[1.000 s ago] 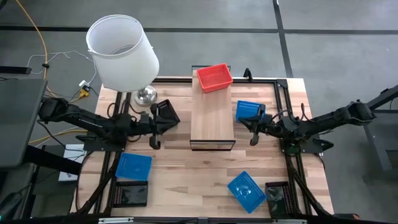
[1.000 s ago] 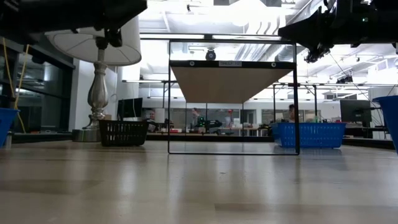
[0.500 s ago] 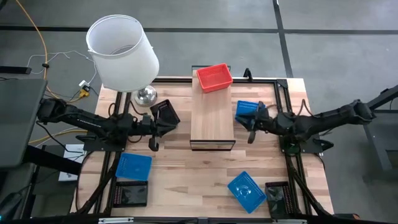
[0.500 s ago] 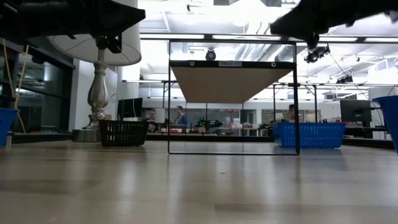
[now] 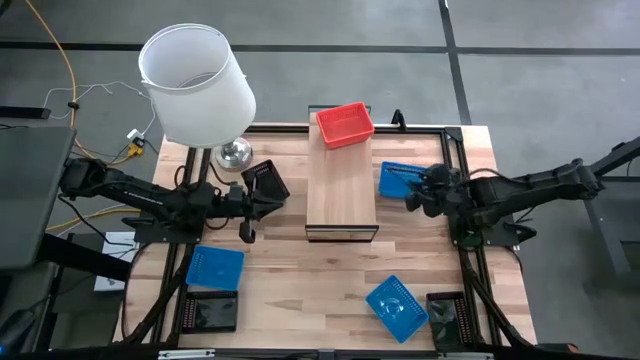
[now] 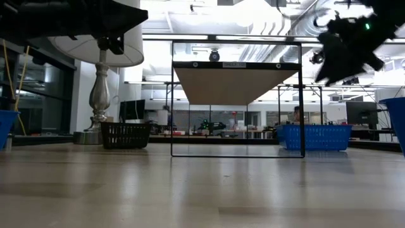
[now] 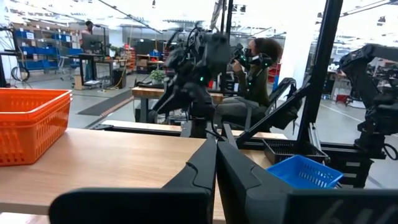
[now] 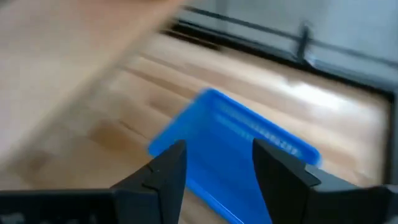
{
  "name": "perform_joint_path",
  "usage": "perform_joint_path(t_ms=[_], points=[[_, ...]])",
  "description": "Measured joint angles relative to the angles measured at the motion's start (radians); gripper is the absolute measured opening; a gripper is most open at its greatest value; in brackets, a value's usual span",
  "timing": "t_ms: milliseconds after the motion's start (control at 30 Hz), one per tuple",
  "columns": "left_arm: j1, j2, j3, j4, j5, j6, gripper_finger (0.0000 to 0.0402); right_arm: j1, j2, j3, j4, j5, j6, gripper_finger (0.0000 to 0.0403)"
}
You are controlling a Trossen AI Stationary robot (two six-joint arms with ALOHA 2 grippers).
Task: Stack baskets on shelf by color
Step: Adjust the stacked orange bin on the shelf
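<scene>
The shelf (image 5: 341,190) stands mid-table with a red basket (image 5: 344,124) on its far end, also in the left wrist view (image 7: 28,124). A blue basket (image 5: 398,177) rests on the table to the right of the shelf. My right gripper (image 8: 214,165) hangs open just above it, fingers tipped down at the blue basket (image 8: 239,149), clear of it in the low view (image 6: 345,57). My left gripper (image 7: 216,163) is shut and empty, level with the shelf top at its left side, over a black basket (image 5: 264,182).
A white-shaded lamp (image 5: 195,80) stands at the far left. Two more blue baskets lie near the front, one left (image 5: 215,268) and one right (image 5: 397,305). Dark baskets sit at both near corners (image 5: 210,312) (image 5: 448,315). People sit beyond the table.
My right gripper has drawn back a little toward the table's right edge and tipped its fingers down over the blue basket beside the shelf. The baskets have stayed where they were.
</scene>
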Motion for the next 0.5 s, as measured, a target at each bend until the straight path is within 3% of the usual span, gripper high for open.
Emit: perform_joint_path(t_ms=[200,367,500], points=[[0.0,0.0,0.0,0.0,-0.001,0.001,0.0,0.0,0.0,-0.15,-0.064,0.04,0.355,0.0171],[0.0,0.0,0.0,0.0,-0.001,0.002,0.0,0.0,0.0,-0.259,-0.05,0.036,0.546,0.0171],[0.0,0.0,0.0,0.0,-0.008,0.002,0.0,0.0,0.0,-0.307,-0.003,0.047,0.611,0.0171]])
